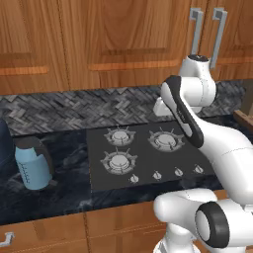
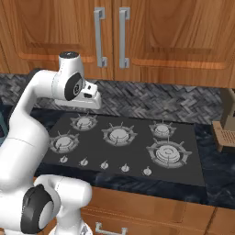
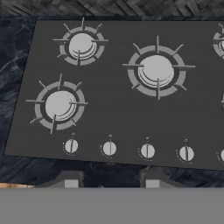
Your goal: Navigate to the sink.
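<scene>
1. Far left on the dark marble counter [image 1: 64, 190], a blue kettle [image 1: 33, 164] stands well apart from the cooktop [image 1: 148, 155], and there's open counter between the two. A darker blue shape at the left edge of the left base view is cut off; I can't tell what it is.
2. Centre now: the black cooktop [image 2: 126, 144] sits square in front of the base, its knobs [image 3: 109, 148] lined along the near edge, with a strip of counter before the wooden drawer fronts [image 2: 137, 211].
3. The arm [image 1: 190, 116] is folded high, elbow up against the wall cabinets [image 2: 137, 32], hand pointing down over the cooktop [image 3: 122, 87].
4. Gripper [image 3: 109, 180]: two dark fingertips [image 3: 68, 178] peek up at the bottom of the hand view, set apart, nothing between them.
5. Right side: a wooden block [image 2: 226, 131] on the counter, cut off by the frame edge.
6. The sink isn't anywhere among these cabinets and burners; I can't tell where it lies.
</scene>
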Controlling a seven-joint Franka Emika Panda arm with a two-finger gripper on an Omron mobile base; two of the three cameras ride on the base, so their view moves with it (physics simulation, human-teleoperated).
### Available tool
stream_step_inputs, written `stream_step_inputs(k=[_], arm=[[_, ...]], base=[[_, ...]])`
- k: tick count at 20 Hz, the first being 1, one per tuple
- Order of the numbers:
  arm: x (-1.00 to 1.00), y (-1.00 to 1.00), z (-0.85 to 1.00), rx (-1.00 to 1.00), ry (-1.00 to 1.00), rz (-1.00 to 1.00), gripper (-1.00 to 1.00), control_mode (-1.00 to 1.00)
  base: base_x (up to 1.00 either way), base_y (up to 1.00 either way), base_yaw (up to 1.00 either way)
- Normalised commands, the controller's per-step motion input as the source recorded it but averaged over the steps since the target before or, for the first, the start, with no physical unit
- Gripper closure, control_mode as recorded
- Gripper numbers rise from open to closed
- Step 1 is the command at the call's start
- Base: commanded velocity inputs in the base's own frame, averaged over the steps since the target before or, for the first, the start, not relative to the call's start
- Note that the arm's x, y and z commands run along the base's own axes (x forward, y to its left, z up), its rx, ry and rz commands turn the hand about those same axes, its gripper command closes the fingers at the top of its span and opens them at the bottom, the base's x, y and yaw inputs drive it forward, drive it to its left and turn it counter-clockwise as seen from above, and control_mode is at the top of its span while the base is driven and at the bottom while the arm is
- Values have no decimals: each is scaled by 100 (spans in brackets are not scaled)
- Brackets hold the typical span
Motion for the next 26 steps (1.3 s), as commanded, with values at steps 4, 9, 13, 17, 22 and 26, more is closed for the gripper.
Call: stream_step_inputs(k=[4,9,13,17,22,26], arm=[[-5,0,0,0,0,0,-100,100],[0,0,0,0,0,0,-100,100],[0,0,0,0,0,0,-100,100],[0,0,0,0,0,0,-100,100],[0,0,0,0,0,0,-100,100],[0,0,0,0,0,0,-100,100]], base=[[-18,0,-1],[-76,24,-34],[-83,23,-47],[-61,21,-54],[-29,8,-55],[-6,3,-66]])
